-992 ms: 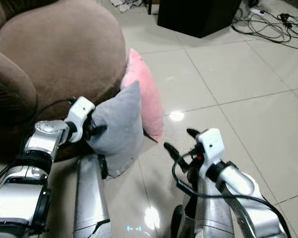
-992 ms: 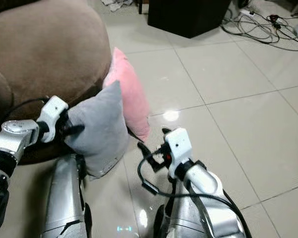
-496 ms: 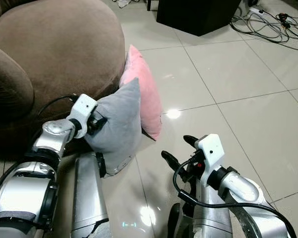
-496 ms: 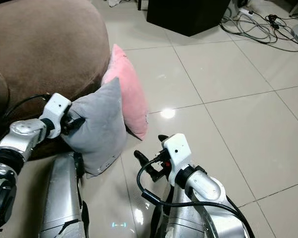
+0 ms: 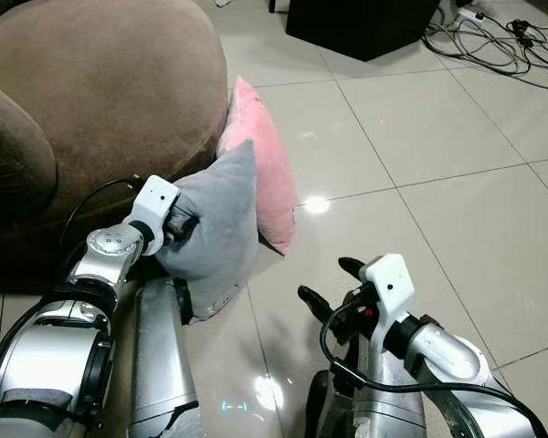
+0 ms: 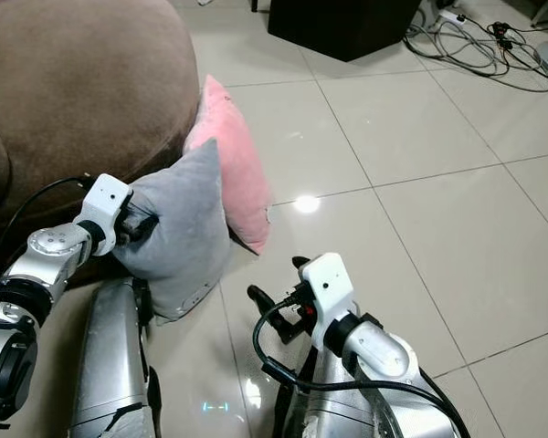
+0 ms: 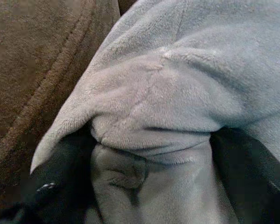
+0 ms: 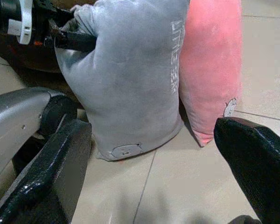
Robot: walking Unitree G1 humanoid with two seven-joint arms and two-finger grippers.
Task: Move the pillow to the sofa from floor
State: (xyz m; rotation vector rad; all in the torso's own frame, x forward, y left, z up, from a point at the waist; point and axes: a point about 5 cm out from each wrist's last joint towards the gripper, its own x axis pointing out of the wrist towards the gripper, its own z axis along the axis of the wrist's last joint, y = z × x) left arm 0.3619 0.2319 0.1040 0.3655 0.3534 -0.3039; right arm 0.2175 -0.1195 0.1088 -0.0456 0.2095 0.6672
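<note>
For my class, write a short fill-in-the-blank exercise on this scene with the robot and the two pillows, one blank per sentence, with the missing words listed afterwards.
1. The left gripper is shut on a fold of the ____ pillow.
2. The pink pillow stands on the tiled floor and leans against the brown ____.
3. The right gripper hovers above the floor with its fingers ____.
4. Tangled ____ lie on the floor beside the black cabinet.

Missing words: grey; sofa; open; cables
</note>
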